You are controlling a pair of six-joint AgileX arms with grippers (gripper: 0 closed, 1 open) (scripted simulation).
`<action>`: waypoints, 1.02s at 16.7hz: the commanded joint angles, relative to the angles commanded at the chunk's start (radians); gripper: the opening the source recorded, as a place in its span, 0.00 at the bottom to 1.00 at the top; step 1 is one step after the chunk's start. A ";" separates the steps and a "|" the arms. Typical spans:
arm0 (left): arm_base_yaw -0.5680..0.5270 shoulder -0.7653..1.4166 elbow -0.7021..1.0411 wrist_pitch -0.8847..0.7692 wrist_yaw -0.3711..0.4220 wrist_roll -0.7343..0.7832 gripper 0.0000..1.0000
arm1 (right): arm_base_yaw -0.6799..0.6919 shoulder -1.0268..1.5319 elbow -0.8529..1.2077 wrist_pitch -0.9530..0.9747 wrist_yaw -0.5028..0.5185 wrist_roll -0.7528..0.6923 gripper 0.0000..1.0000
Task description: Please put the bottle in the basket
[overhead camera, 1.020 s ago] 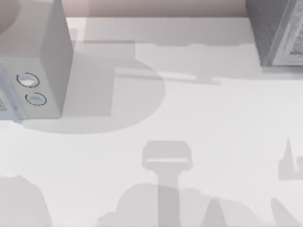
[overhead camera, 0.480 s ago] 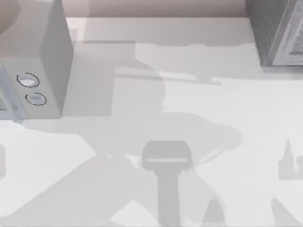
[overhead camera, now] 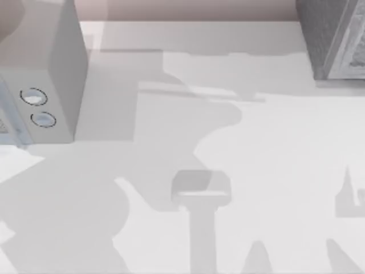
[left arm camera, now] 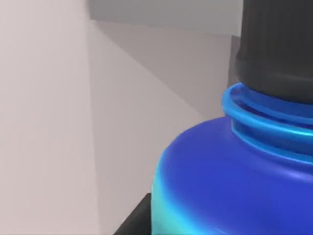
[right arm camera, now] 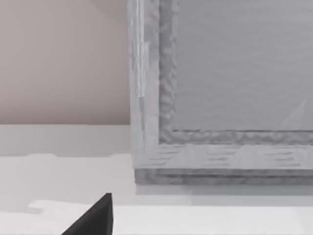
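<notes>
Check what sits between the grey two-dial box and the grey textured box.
In the top view, only bare white tabletop lies between the grey two-dial box and the grey textured box.

white table [overhead camera: 268, 148] | grey box with two round dials [overhead camera: 51, 74] (left) | grey framed box [overhead camera: 333, 40] (right)

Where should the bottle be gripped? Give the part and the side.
Probably the bottle is best taken on its wide round body below the shoulder, from the side, across its axis. The black cap is narrower and the neck rings are ridged, so both give poorer purchase.
</notes>
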 joint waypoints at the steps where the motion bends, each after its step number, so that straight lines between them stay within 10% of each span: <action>1: -0.003 0.013 0.020 -0.016 0.001 0.008 0.00 | 0.000 0.000 0.000 0.000 0.000 0.000 1.00; 10: -0.007 0.033 0.018 0.062 -0.047 -0.013 0.00 | 0.000 0.000 0.000 0.000 0.000 0.000 1.00; 17: -0.071 -0.029 -0.206 0.460 -0.087 -0.248 0.00 | 0.000 0.000 0.000 0.000 0.000 0.000 1.00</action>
